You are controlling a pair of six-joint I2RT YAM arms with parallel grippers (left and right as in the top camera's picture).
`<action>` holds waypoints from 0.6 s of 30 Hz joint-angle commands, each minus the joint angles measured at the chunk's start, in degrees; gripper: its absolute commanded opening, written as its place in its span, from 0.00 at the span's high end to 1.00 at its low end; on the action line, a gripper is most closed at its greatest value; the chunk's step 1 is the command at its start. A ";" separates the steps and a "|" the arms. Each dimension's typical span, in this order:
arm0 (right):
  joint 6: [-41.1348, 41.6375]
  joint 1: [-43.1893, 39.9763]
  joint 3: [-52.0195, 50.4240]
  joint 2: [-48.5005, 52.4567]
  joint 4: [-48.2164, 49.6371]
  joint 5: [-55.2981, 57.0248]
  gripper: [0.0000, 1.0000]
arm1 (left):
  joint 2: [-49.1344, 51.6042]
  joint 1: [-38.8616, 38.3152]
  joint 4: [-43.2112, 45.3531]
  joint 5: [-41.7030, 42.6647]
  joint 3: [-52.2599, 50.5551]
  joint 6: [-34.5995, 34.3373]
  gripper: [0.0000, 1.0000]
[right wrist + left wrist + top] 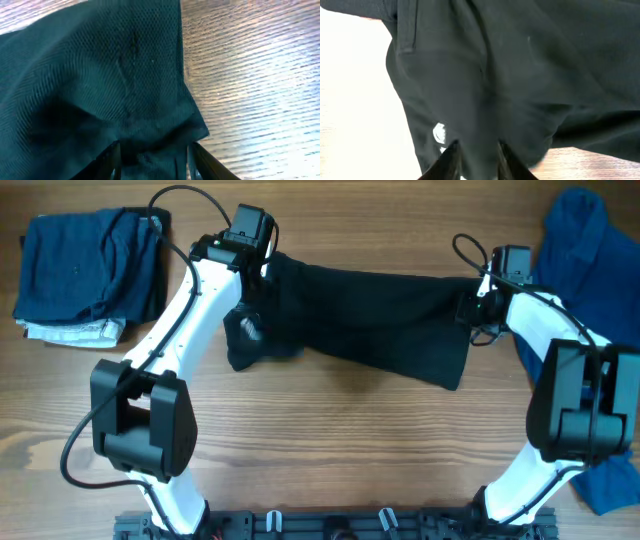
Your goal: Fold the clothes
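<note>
The left gripper (262, 268) is opening and letting go of one end of the black shirt (380, 310), and the right gripper (478, 302) is part open at the opposite end, and the garment is stretching as a long band between the two. In the left wrist view, the left gripper (478, 146) is holding its fingers (451, 161) narrow with dark fabric bunching between them. The black shirt (520, 75) is spreading out ahead of the fingertips, and a white logo (439, 133) is showing just beside the near finger. In the right wrist view, the right gripper (155, 150) is part open over a corner of the black shirt (100, 75), whose mesh weave is fanning away in front of it, while the bare wooden table (260, 75) is lying off to one side. Below the left gripper, a loose part of the shirt is sagging onto the table (330, 440). Navy garments (85, 265) are lying folded in a pile well outside the left gripper. A royal-blue garment (580, 235) is lying crumpled just beyond the right gripper.
</note>
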 commanded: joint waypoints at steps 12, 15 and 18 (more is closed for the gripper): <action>-0.76 0.04 -0.61 5.27 -0.81 2.89 0.56 | -0.72 0.81 -4.61 -0.44 -2.25 0.09 0.72; -0.70 0.04 -0.61 5.27 0.66 2.91 0.64 | -0.72 1.14 -4.39 -0.61 -2.38 0.11 0.72; -0.72 0.04 -0.61 5.25 1.95 2.89 0.82 | -0.72 1.29 -4.42 -0.61 -2.38 0.11 0.73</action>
